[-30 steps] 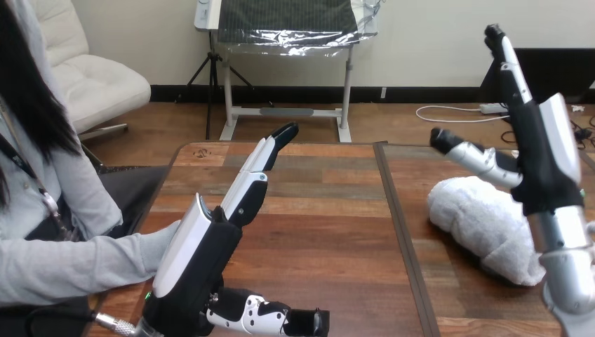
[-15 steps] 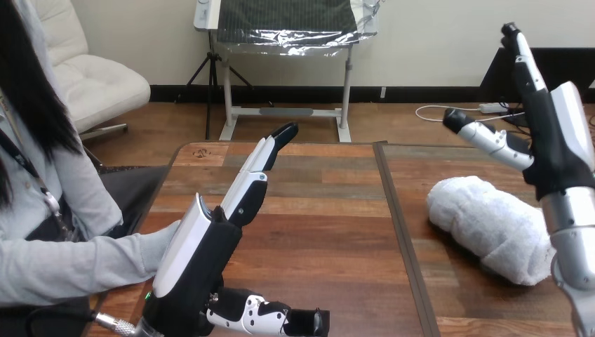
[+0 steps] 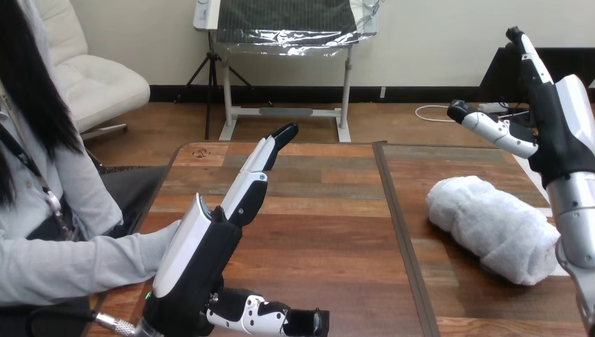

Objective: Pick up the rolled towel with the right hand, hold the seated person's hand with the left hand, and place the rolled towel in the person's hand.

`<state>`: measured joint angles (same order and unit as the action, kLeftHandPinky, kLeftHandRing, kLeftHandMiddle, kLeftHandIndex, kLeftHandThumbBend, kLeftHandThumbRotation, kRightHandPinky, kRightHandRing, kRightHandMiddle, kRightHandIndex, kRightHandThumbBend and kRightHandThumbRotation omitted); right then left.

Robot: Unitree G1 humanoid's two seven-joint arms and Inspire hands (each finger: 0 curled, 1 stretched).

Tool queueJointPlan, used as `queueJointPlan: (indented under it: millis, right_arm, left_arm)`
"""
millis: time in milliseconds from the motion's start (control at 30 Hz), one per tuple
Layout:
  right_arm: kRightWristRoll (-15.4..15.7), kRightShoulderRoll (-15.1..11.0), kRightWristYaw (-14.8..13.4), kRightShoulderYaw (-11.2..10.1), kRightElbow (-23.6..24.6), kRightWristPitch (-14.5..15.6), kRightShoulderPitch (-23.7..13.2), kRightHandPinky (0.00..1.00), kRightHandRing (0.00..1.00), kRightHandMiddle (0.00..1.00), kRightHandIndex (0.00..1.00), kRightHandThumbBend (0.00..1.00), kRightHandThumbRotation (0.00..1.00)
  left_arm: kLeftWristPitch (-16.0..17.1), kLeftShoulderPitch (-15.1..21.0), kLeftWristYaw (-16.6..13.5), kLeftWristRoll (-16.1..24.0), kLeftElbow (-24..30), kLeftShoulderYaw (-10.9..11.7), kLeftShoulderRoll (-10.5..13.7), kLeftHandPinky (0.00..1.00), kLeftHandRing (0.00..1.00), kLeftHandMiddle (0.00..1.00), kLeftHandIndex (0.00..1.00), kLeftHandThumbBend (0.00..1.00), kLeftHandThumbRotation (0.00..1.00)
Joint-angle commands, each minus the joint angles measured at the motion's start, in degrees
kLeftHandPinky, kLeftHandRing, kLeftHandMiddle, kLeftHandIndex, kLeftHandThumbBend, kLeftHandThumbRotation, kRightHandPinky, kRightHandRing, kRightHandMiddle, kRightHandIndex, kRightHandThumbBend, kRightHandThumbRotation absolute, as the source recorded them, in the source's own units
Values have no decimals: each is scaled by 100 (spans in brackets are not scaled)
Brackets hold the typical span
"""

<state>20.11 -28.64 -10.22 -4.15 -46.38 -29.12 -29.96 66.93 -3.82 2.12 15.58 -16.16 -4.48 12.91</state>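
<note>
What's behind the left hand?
The person's grey sleeve reaches in behind the left hand at the wooden table edge. The person's hand itself is covered, so whether they touch cannot be told.

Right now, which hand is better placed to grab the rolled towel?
The right hand: it is open and hovers by the rolled towel on its own side. The left hand is at the other side, by the person's sleeve.

One rolled towel (image 3: pixel 491 228), two hands (image 3: pixel 200 258) (image 3: pixel 558 133)

Open table (image 3: pixel 330 210) at frame centre
Bare wood between left hand (image 3: pixel 198 258) and rolled towel (image 3: pixel 491 225); right hand (image 3: pixel 558 140) hangs clear above it.
</note>
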Motion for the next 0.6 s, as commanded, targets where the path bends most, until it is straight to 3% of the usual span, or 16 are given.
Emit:
queueJointPlan:
  millis: [0,567]
  right_arm:
    - [71,-134,-96,146,-566,74,-743,87,97,95,98,100,72]
    - [190,-108,-93,494,-1869,503,-1334,84,98,95,96,100,65]
  left_arm:
    - [-3,215,-29,-108,168,-4,-44,100,100,100,100,100,68]
    - [26,175,-25,-148,219,-11,-67,99,100,100,100,100,69]
